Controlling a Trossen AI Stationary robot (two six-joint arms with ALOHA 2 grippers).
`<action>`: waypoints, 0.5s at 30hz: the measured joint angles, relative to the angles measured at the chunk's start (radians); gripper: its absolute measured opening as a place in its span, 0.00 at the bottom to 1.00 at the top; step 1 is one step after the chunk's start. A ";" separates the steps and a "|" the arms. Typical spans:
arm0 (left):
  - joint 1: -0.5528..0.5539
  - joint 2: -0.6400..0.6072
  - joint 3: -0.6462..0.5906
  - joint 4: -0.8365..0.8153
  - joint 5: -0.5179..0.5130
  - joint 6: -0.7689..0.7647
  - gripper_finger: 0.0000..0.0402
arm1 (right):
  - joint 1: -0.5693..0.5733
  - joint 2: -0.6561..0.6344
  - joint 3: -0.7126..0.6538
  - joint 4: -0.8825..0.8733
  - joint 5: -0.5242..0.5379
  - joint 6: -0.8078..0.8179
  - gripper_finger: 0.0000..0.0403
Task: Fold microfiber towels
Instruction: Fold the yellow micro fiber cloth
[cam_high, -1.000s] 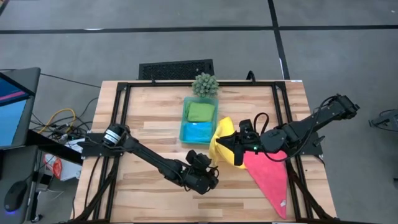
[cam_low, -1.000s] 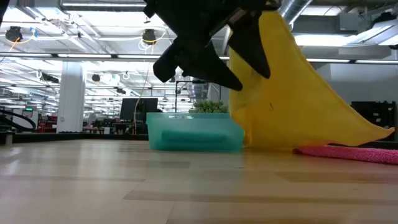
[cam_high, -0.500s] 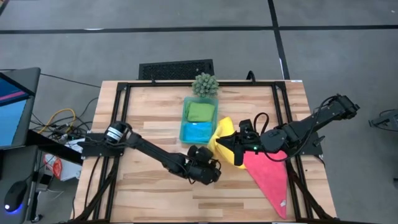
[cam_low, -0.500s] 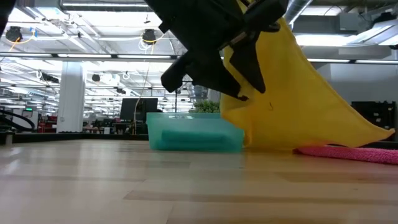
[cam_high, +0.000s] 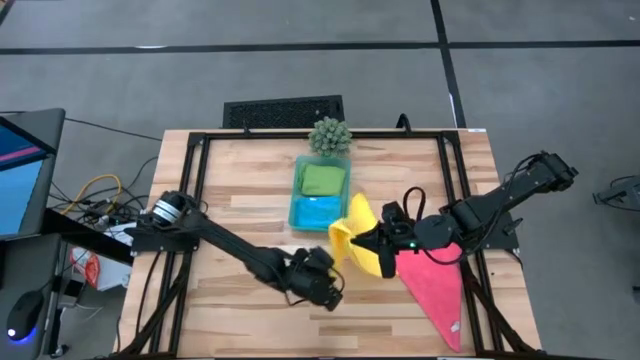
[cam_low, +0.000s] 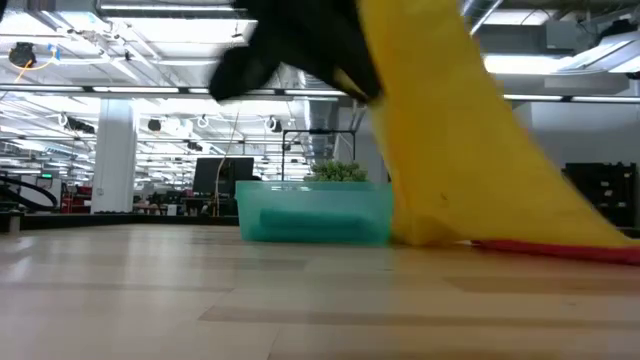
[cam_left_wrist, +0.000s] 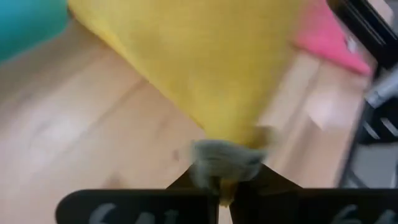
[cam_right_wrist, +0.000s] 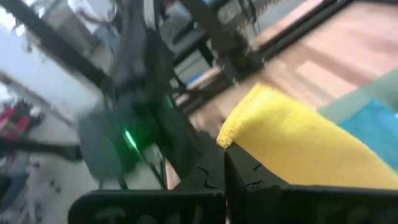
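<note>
I have the yellow towel (cam_high: 362, 243) lifted between both arms near the table's middle. My left gripper (cam_left_wrist: 219, 182) is pinched shut on one corner, and my right gripper (cam_right_wrist: 225, 163) is clamped on another edge. Just beyond the right gripper, the pink towel (cam_high: 435, 287) lies flat, reaching toward the near table edge. Past the yellow towel sits the teal tray (cam_high: 297, 188) holding the green towel (cam_high: 323, 179) and blue towel (cam_high: 317, 211), with the spiky plant (cam_high: 330, 135) behind it. Bare wood (cam_high: 230, 305) lies open around my left arm. I read no writing.
</note>
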 joint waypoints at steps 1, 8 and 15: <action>-0.017 -0.027 0.000 -0.045 0.005 -0.011 0.00 | 0.005 0.000 0.000 -0.017 -0.015 0.000 0.02; -0.126 -0.210 0.000 -0.257 -0.002 -0.139 0.00 | 0.021 -0.006 0.021 -0.056 -0.113 -0.016 0.02; -0.206 -0.396 0.000 -0.326 0.008 -0.244 0.00 | 0.056 0.008 0.171 -0.143 -0.165 -0.155 0.01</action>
